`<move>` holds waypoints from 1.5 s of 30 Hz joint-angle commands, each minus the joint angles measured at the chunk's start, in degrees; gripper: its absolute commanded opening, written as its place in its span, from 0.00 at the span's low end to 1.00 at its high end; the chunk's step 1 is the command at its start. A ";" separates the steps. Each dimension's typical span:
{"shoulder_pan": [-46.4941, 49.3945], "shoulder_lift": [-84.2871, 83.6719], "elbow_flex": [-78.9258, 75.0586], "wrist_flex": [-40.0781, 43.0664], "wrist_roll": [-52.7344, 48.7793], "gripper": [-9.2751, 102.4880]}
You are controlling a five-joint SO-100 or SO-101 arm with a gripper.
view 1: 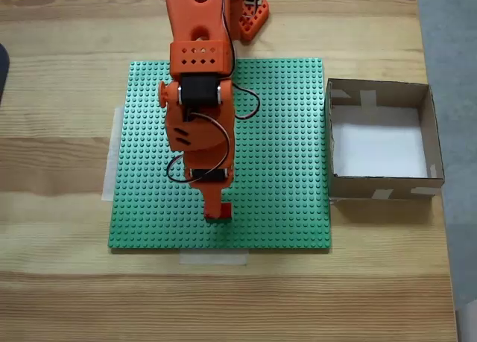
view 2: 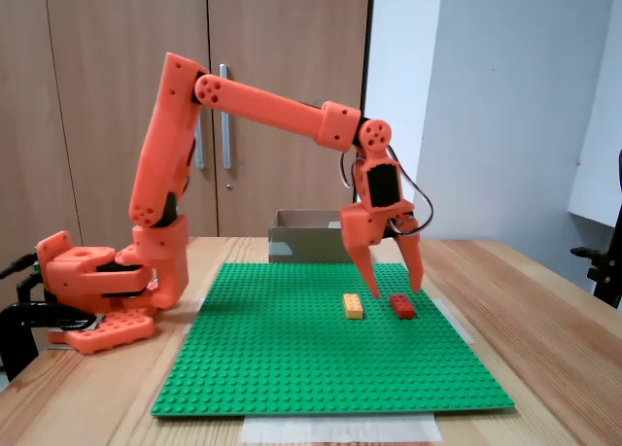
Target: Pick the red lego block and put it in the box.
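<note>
- Green studded baseplate (view 2: 330, 359) lies closest to the side-on fixed camera, its front edge over a strip of pale tape (view 2: 340, 428) on the wooden table (view 2: 544, 320).
- Orange gripper (view 2: 394, 291) hangs over the far right part of the plate with its jaws partly open, the two pointed fingers apart and gripping nothing.
- Between and just below the fingertips sits the red lego block (view 2: 402, 306), flat on the studs; whether a tip touches it cannot be told.
- From above, the block (view 1: 219, 211) shows as a small red patch at the gripper's end (view 1: 216, 208), near the plate's front edge.
- Just beside the red block, to its left in the side-on view, lies an orange-yellow brick (view 2: 354, 306).
- Arm (view 2: 262, 101) reaches out from its base (view 2: 92, 291) at the left of that view.
- Cardboard box (view 1: 431, 133) stands off the plate's right edge in the view from above, touching it, white floor bare; it stands well apart from the block.
</note>
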State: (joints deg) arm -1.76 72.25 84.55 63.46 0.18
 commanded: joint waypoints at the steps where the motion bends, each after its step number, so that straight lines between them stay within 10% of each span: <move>1: 0.09 -0.70 -4.92 0.18 0.35 0.29; 30: 0.00 -9.93 -12.92 2.64 -0.97 0.27; 45: 0.53 -10.20 -12.74 2.02 -2.29 0.08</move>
State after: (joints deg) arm -1.67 61.79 73.74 66.01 -1.67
